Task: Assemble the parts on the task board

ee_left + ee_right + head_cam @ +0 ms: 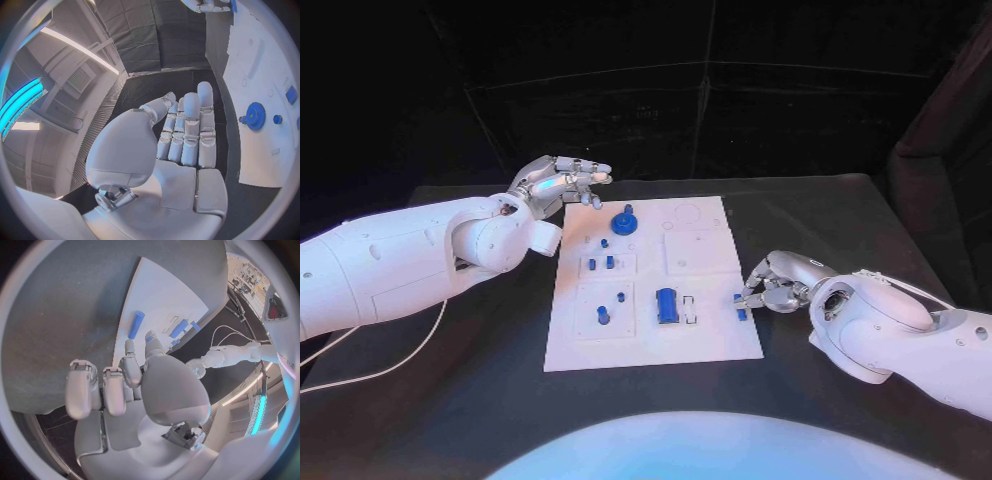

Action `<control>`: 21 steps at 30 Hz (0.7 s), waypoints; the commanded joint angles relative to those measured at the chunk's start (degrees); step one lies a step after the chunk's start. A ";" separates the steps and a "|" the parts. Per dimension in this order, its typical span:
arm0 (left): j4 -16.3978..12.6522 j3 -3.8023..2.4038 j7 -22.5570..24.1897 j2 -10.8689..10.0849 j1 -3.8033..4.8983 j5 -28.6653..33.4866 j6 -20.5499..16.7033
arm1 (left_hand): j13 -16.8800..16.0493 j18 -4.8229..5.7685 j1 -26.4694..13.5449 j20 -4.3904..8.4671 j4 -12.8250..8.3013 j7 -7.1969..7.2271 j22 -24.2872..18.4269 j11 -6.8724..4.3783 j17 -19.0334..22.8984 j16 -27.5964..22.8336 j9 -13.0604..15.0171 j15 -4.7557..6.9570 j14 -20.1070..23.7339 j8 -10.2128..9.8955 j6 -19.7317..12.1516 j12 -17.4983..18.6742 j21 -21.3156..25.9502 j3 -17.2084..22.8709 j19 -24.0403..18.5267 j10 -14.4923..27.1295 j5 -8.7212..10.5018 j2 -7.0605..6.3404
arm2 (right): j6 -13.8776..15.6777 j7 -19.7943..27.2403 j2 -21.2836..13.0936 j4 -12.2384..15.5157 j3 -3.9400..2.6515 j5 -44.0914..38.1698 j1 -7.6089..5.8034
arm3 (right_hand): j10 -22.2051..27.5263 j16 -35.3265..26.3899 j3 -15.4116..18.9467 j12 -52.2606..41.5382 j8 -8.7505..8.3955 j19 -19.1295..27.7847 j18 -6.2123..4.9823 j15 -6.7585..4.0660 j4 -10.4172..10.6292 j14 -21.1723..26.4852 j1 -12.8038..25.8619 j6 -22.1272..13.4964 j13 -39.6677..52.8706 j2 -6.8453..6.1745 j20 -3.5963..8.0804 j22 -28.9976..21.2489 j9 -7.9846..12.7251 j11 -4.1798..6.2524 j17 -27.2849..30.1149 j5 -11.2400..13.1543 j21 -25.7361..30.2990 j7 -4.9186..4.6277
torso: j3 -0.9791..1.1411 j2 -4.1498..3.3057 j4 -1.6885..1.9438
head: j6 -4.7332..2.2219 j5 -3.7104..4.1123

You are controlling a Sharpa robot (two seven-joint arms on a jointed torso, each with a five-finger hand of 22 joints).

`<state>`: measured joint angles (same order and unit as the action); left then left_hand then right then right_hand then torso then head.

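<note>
- Here, the white task board [653,285] lies flat mid-desk [473,390]; long side runs away from the robot; the desk is black.
- Left robot hand [563,181] hovers by the board's far-left corner, just off its edge; left wrist view shows the fingers [190,127] straight, side by side, w/ nothing in them, so it's open and holds nothing.
- Blue gear-shaped part [626,222] stands on the board near that far-left corner, close to the left robot hand but not touching it; same gear [255,116] seen beside the fingertips in the left wrist view.
- Right robot hand [769,285] sits at the board's right edge, near side; fingers curled in toward a small blue part [740,305] at the rim.
- Right wrist view: can't tell if anything is pinched between thumb and a finger, or how firm any hold would be.
- A blue cylindrical part [136,324] lies on the board just past those fingertips, apart from them.
- Large blue block [666,304] stands in the near-middle of the board, beside a white slot; well left of the right robot hand.
- Small blue pegs [599,264] sit in the board's left column, mid-way; another blue peg [603,314] in the near-left recess.
- Right half of the board at the far end shows plain white square recesses [694,250].
</note>
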<state>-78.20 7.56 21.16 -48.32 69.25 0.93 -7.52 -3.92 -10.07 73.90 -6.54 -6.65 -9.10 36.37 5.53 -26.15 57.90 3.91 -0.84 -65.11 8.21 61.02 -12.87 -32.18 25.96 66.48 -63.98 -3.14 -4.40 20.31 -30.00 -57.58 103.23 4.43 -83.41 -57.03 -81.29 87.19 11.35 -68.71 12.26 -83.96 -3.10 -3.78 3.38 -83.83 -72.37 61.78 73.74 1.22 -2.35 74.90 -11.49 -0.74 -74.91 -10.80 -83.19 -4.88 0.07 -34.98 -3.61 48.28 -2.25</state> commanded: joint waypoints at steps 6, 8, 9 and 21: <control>-0.03 -0.02 0.51 -0.05 0.09 0.17 0.78 | 0.07 -0.40 0.43 -0.02 -0.36 -0.29 -0.09 0.08 0.06 0.01 -0.04 -0.08 0.42 -0.17 -0.07 -0.17 0.31 -0.10 0.06 0.32 0.17 -0.11 | -4.34 -2.77 1.63 -0.97 0.00 -3.06 0.03 | -0.02 -0.18 0.52 0.28 -0.21 -1.43 0.36 0.09 0.05 -4.97 0.42 0.59 -0.15 -0.37 -0.05 2.35 -0.14 0.47 -9.27 -0.39 0.17 0.03 | -0.03 0.05 0.04 | 0.20 -0.03; -0.02 -0.02 0.49 -0.05 0.09 0.17 0.81 | 0.07 -0.40 0.43 -0.02 -0.36 -0.29 -0.09 0.08 0.06 0.01 -0.04 -0.08 0.42 -0.17 -0.07 -0.17 0.31 -0.10 0.06 0.32 0.17 -0.11 | -4.77 -2.90 1.91 -1.12 0.00 -3.19 0.06 | 0.00 -0.18 0.54 0.32 -0.22 -1.43 0.37 0.08 0.01 -4.97 0.33 0.65 -0.16 -0.38 -0.04 2.36 -0.16 0.49 -9.27 -0.44 0.16 0.06 | 0.00 0.04 0.03 | 0.26 -0.10; -0.02 -0.02 0.47 -0.05 0.09 0.17 0.81 | 0.07 -0.40 0.43 -0.02 -0.36 -0.29 -0.09 0.08 0.06 0.01 -0.04 -0.08 0.42 -0.17 -0.07 -0.17 0.31 -0.10 0.06 0.32 0.17 -0.11 | -5.04 -3.00 2.08 -1.20 0.00 -3.29 0.07 | 0.01 -0.18 0.55 0.33 -0.22 -1.43 0.36 0.06 -0.04 -4.97 0.23 0.70 -0.16 -0.37 -0.02 2.36 -0.19 0.51 -9.28 -0.51 0.17 0.08 | 0.01 0.02 0.00 | 0.29 -0.14; -0.01 0.00 0.28 -0.14 0.09 0.17 1.02 | 0.07 -0.40 0.43 -0.02 -0.36 -0.29 -0.09 0.08 0.06 0.01 -0.04 -0.08 0.42 -0.17 -0.07 -0.17 0.31 -0.10 0.06 0.32 0.17 -0.11 | -8.46 -4.54 3.59 -1.95 0.02 -7.36 0.22 | 0.21 -0.22 -0.60 0.67 -0.84 -1.42 0.38 -0.19 -2.50 -4.97 -4.09 1.24 -0.19 0.78 0.24 2.40 -0.54 0.74 -9.28 0.89 0.21 0.22 | -0.02 0.05 0.01 | 0.38 -0.15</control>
<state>-78.14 7.60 21.12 -48.44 69.25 0.93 -7.34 -3.92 -10.07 73.90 -6.54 -6.65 -9.10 36.37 5.53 -26.16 57.90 3.91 -0.84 -65.11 8.21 61.02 -12.87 -32.18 25.96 66.48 -63.98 -3.14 -4.40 14.89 -33.32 -54.11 101.35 4.29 -88.02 -56.96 -81.05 87.19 10.76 -68.26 11.60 -83.96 -3.10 -3.78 1.21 -83.83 -75.86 62.74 73.66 1.86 -2.35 74.90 -12.12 -0.51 -74.90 -10.30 -83.19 -4.62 0.05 -34.91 -3.60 48.64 -2.41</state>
